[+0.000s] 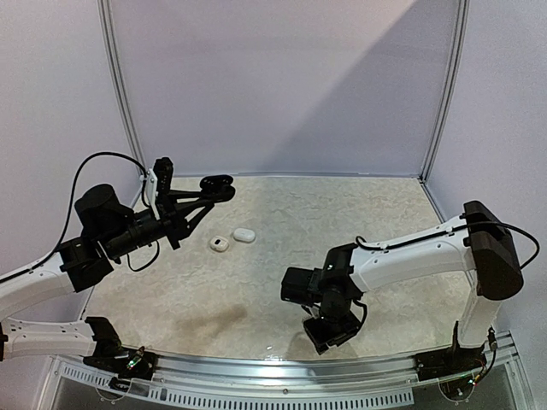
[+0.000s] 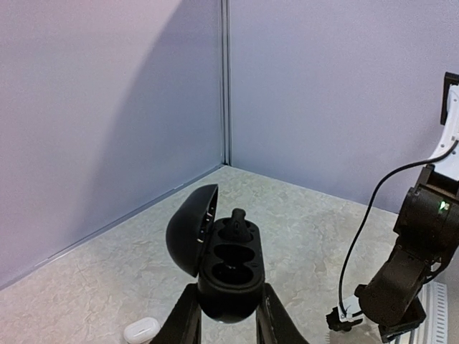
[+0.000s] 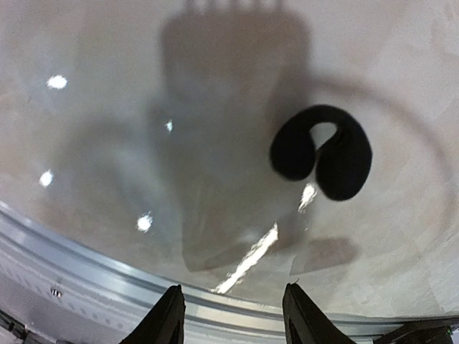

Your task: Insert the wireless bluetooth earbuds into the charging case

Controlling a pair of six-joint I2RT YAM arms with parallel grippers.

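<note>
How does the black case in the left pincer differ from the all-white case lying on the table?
The black case is held above the table by the left pincer; the white case lies on it, untouched. The black case has its lid open, with one black earbud in a slot; the white case looks closed. Both are rounded and pebble-like.

On the marbled table (image 1: pixel 342 213) we see a white case (image 1: pixel 244 234), a second case (image 1: pixel 220 243) beside it, and a black curved object (image 3: pixel 321 150).
</note>
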